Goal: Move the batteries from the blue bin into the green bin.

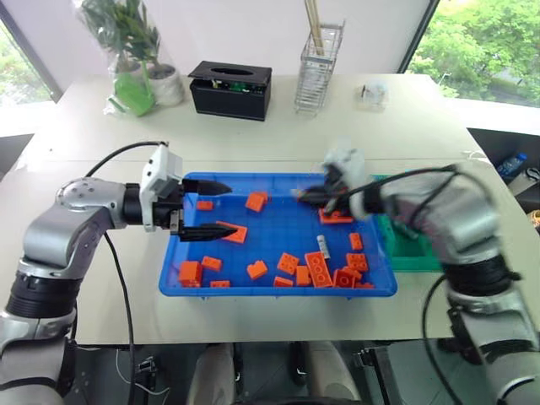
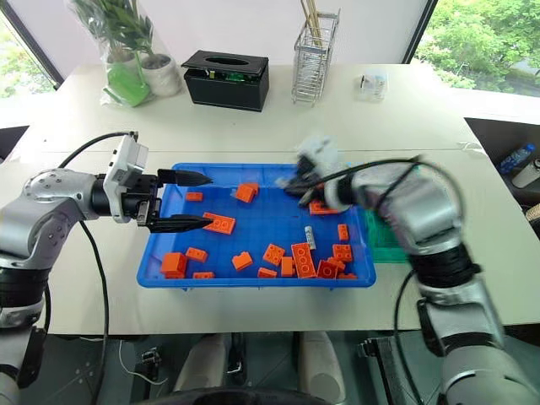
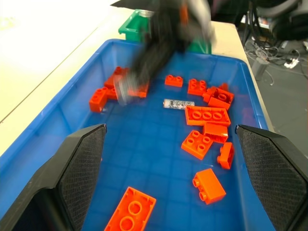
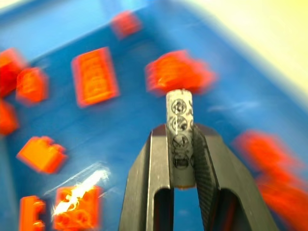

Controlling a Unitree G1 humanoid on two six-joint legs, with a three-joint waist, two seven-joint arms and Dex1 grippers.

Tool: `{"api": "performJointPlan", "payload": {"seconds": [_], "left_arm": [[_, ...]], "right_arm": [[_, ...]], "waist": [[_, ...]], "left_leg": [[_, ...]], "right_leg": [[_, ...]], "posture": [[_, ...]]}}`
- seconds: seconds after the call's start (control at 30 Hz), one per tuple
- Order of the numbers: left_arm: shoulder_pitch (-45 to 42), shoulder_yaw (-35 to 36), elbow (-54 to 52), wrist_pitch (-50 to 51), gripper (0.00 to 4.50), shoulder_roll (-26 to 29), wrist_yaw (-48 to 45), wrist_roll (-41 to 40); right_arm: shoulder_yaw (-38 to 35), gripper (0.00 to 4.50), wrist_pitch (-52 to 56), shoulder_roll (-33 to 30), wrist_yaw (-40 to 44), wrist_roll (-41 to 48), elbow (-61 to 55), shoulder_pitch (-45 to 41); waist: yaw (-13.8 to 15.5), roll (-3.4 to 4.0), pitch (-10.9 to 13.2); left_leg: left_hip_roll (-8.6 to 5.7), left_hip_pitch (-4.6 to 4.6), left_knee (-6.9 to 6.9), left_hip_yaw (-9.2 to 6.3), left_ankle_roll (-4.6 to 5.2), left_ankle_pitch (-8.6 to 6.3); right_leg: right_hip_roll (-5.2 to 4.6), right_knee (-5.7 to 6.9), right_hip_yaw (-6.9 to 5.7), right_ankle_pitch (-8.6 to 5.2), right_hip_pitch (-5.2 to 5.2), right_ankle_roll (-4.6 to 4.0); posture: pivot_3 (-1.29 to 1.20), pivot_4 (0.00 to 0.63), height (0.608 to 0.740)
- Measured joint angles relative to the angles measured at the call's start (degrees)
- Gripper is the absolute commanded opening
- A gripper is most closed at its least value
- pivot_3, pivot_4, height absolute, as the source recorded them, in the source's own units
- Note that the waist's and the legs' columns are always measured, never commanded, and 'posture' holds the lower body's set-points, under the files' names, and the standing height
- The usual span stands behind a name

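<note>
Between right claw (image 4: 180, 159) fingers, battery (image 4: 180, 139) points lengthwise outward.

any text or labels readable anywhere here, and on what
No readable words or numbers.
Battery held in the right gripper: a column of round printed symbols, too blurred to read.
Battery lying in the blue bin: dark markings, too small to read.
Black box: no print that can be made out.

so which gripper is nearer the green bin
Right. The right gripper, shut on a battery, hangs over the blue bin near the green bin; the left gripper is at the far end.
</note>
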Motion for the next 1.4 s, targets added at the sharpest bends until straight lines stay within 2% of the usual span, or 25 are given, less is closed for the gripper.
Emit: {"api": "performJointPlan", "payload": {"seconds": [0.13,0.27,0.33,0.37,0.4,0.53,0.57,0.7,0.8,1.0,1.23,1.4], "left_arm": [[-0.4,-0.1,0.6,-0.6,4.5,-0.4,-0.1,0.1],[-1.3,-1.1,1.4,-1.1,4.5,-0.9,-0.4,0.6],[-1.5,-1.6,2.1,-1.5,4.5,-1.0,-0.5,1.2],[-1.5,-1.8,2.3,-1.7,4.5,-1.2,-0.5,1.3],[-1.5,-2.0,2.3,-1.8,4.5,-1.5,-0.6,1.3],[-1.9,-2.2,2.4,-1.8,4.5,-2.2,-0.6,1.3],[-2.2,-2.3,2.4,-1.8,4.5,-2.4,-0.5,1.3],[-3.4,-2.3,2.4,-1.8,4.5,-2.9,-0.4,1.3],[-3.5,-2.4,2.4,-1.7,4.5,-3.4,-0.2,1.4],[-3.2,-2.4,0.7,-1.0,4.5,-3.3,0.4,1.3],[-2.6,-2.1,-1.8,0.7,4.5,-2.7,1.1,0.8],[-1.8,-2.1,-2.6,0.7,4.5,-2.7,1.3,0.7]], "right_arm": [[-8.5,0.06,0.6,-9.4,0.9,0.2,0.4,4.5],[-12.0,0.06,-1.7,-14.7,1.7,-0.2,1.0,13.0],[-12.9,0.06,-2.4,-15.3,1.7,-0.2,1.1,16.0],[-13.2,1.12,-2.4,-15.3,1.5,-0.2,1.2,16.7],[-13.4,1.42,-2.5,-15.3,1.3,-0.1,1.3,17.2],[-13.3,3.36,-4.6,-16.4,1.1,-0.3,1.3,17.3],[-13.1,3.45,-4.9,-16.4,1.1,-0.2,1.1,16.6],[-10.9,3.45,-4.2,-15.8,1.9,2.6,-2.5,10.3],[-8.4,3.45,-1.4,-12.9,2.0,6.8,-8.6,7.7],[-0.5,3.45,5.8,-3.6,-5.1,8.7,-12.5,10.6],[3.7,3.45,7.6,1.2,-12.1,7.0,-13.0,15.4],[7.7,3.45,5.0,1.7,-13.6,4.9,-10.9,16.7]], "waist": [[-0.4,-0.01,0.0],[-0.8,0.0,0.0],[-0.8,0.0,0.0],[-0.9,0.0,0.0],[-0.9,0.0,0.0],[-0.6,0.0,0.0],[-0.6,0.0,0.0],[-0.8,0.0,0.0],[-0.6,-0.03,0.0],[-0.4,-0.04,0.0],[-0.5,-0.05,0.0],[-0.6,-0.05,0.0]], "left_leg": [[0.01,0.03,-0.08,-0.01,0.02,-0.01],[0.06,0.08,-0.08,-0.02,0.02,-0.01],[0.07,0.11,-0.08,-0.01,0.02,-0.01],[0.07,0.11,-0.07,0.01,0.02,-0.01],[0.07,0.11,-0.06,0.0,0.02,-0.01],[0.07,0.1,-0.06,0.0,0.02,-0.01],[0.07,0.09,-0.05,0.0,0.02,-0.01],[0.13,0.1,-0.06,-0.02,0.02,-0.01],[0.2,0.09,-0.07,-0.07,0.02,-0.01],[0.16,0.0,0.03,-0.02,0.01,-0.01],[0.16,0.04,0.01,-0.05,0.01,-0.01],[0.16,0.04,0.01,-0.03,0.01,-0.01]], "right_leg": [[0.03,-0.02,0.0,-0.01,-0.01,-0.01],[0.11,0.02,0.03,0.0,-0.01,0.01],[0.13,0.02,0.04,0.0,-0.01,0.01],[0.13,0.02,0.06,0.01,-0.02,0.0],[0.13,0.03,0.06,0.01,-0.01,-0.01],[0.12,0.02,0.06,0.0,-0.01,-0.02],[0.12,0.02,0.06,0.0,-0.01,-0.02],[0.19,0.02,0.06,0.01,-0.03,-0.02],[0.25,0.02,0.02,0.03,-0.01,0.03],[0.15,0.01,0.02,-0.02,-0.02,-0.08],[0.2,0.04,0.02,-0.01,-0.01,-0.07],[0.2,0.03,0.03,-0.01,0.0,-0.07]], "posture": [[0.0,0.15,0.736],[0.0,0.15,0.736],[0.0,0.15,0.736],[0.0,0.15,0.736],[0.0,0.15,0.736],[0.0,0.15,0.736],[0.0,0.15,0.736],[0.0,0.15,0.736],[0.0,0.15,0.736],[0.0,0.15,0.736],[0.0,0.15,0.736],[0.0,0.15,0.736]]}}
